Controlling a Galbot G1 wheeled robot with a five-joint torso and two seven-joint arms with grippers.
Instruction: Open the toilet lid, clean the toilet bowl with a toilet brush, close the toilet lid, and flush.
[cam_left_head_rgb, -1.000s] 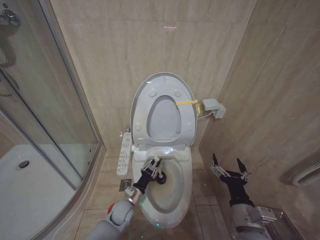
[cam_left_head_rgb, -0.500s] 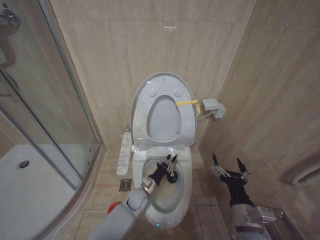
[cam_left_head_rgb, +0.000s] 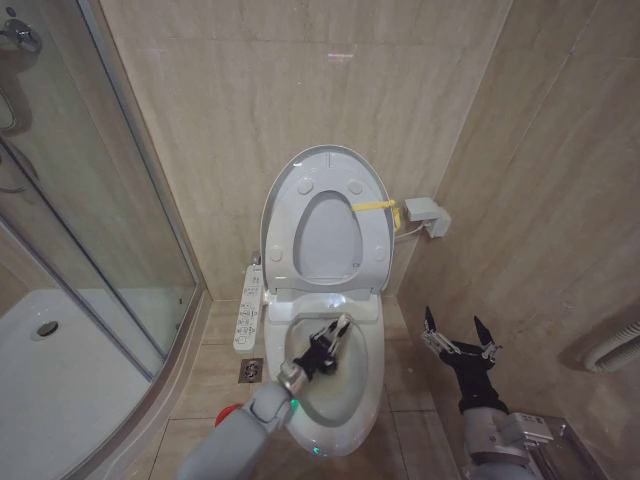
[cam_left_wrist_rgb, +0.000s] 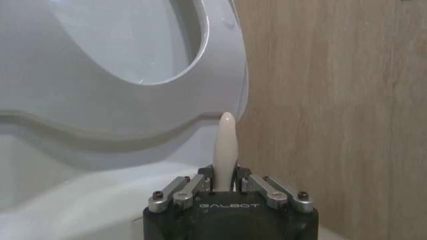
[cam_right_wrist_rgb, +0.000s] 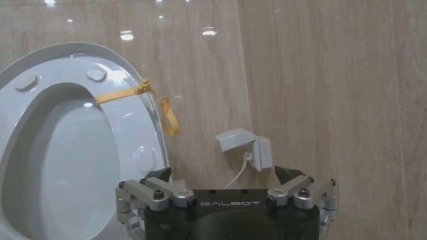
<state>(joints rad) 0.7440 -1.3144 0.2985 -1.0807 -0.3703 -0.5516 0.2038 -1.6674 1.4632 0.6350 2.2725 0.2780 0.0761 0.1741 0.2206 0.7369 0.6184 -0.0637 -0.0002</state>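
The left gripper (cam_left_head_rgb: 337, 333), jaws clenched on the thin white toilet brush (cam_left_wrist_rgb: 225, 150), has shifted slightly inside the stained white ceramic toilet bowl (cam_left_head_rgb: 370, 385); scrubbing appears underway. The right gripper (cam_left_head_rgb: 455, 335) waits beside the bowl, jaws released.

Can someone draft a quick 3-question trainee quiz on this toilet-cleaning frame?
1. True or false: the toilet lid is raised.
2. Which gripper holds the toilet brush? A) left gripper B) right gripper
3. Fill in: the left gripper is over the toilet ____.

Key: 1 true; 2 A, the right gripper is open beside the toilet; 3 bowl.
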